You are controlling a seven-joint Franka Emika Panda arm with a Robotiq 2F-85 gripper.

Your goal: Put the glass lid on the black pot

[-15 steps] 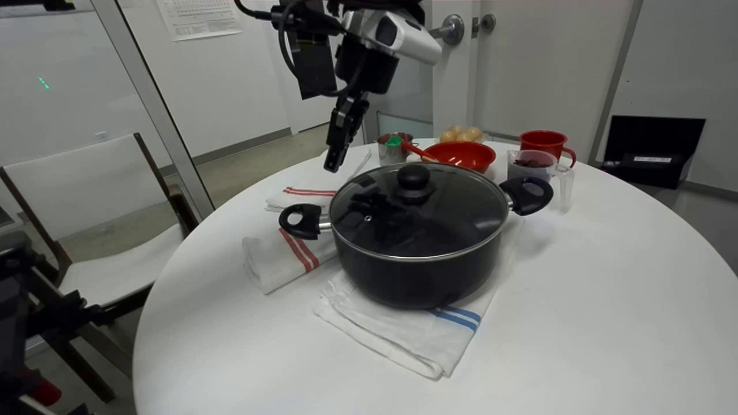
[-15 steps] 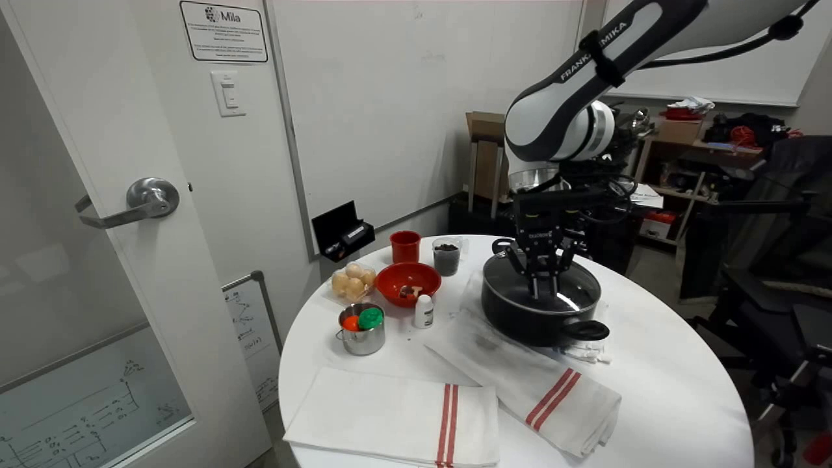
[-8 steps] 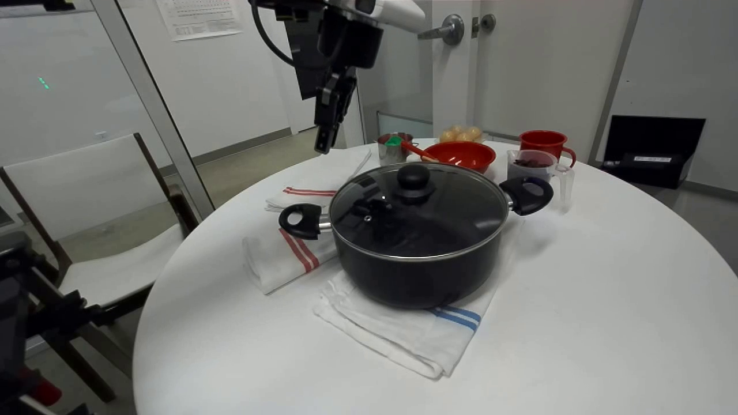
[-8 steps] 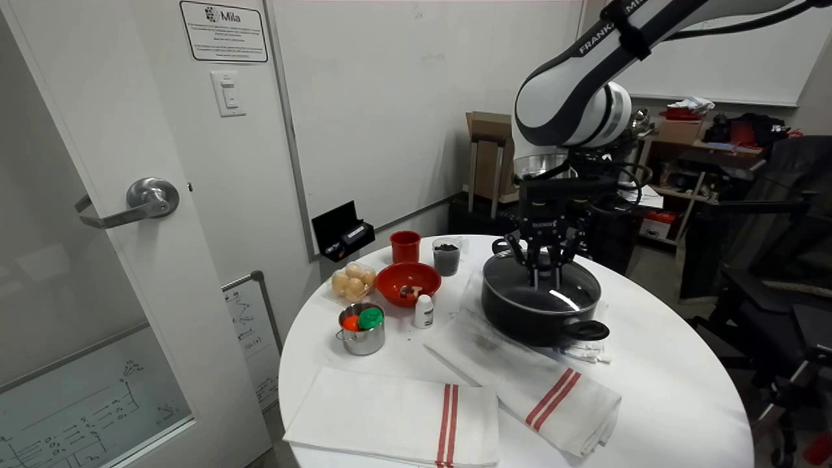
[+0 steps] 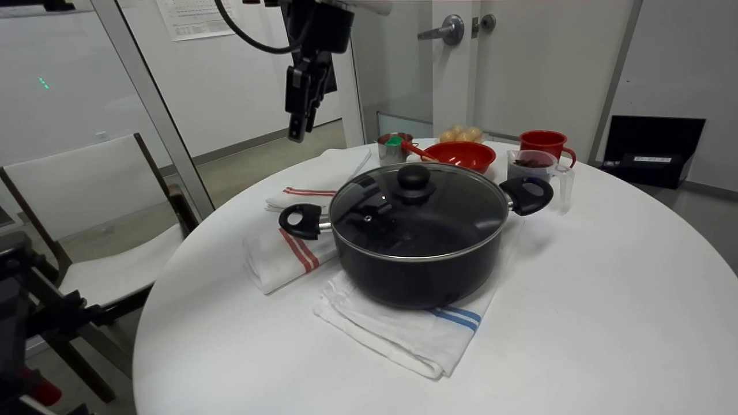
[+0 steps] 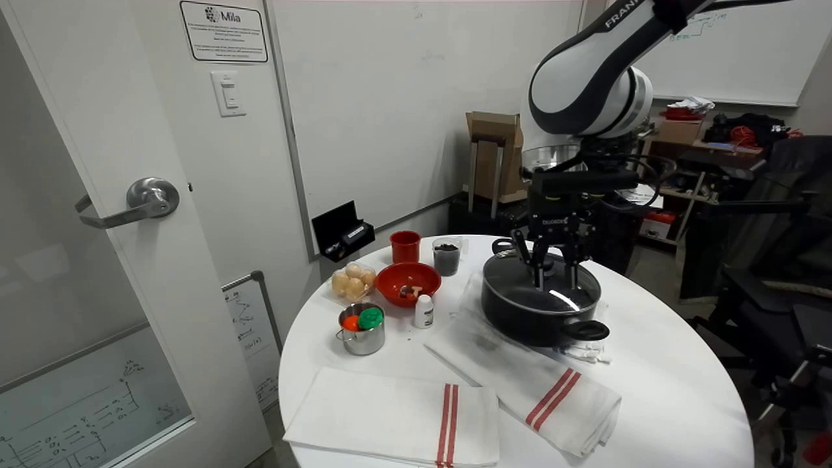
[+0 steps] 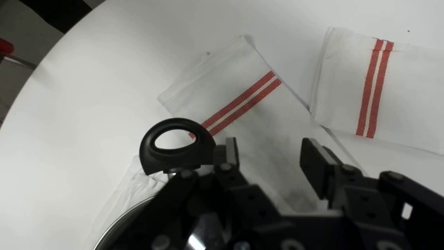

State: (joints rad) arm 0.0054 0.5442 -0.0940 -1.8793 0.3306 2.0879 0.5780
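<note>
The glass lid (image 5: 450, 222) lies flat on the black pot (image 5: 421, 282), its black knob up and its metal rim on the pot's rim. Both also show in an exterior view, the lid (image 6: 520, 296) partly behind the fingers and the pot (image 6: 513, 320) below it. My gripper (image 5: 300, 129) is open and empty, up and apart from the lid, behind the pot. It also shows in an exterior view (image 6: 556, 281). In the wrist view the open jaws (image 7: 271, 152) have towel and part of the pot below them. A pot handle (image 7: 152, 156) shows there; most of the lid is hidden by the gripper.
White towels with red stripes (image 6: 390, 409) lie beside the pot; one with blue stripes (image 5: 398, 340) lies under it. A red bowl (image 6: 396, 279), steel cup (image 6: 364, 341), white bottle (image 6: 424, 313), measuring cup (image 6: 446, 261), red mug (image 6: 405, 248) and egg pack (image 6: 354, 283) stand nearby.
My gripper has risen and moved away from the pot, to the left in an exterior view. Its fingers have spread wider. The lid and the pot have not moved.
</note>
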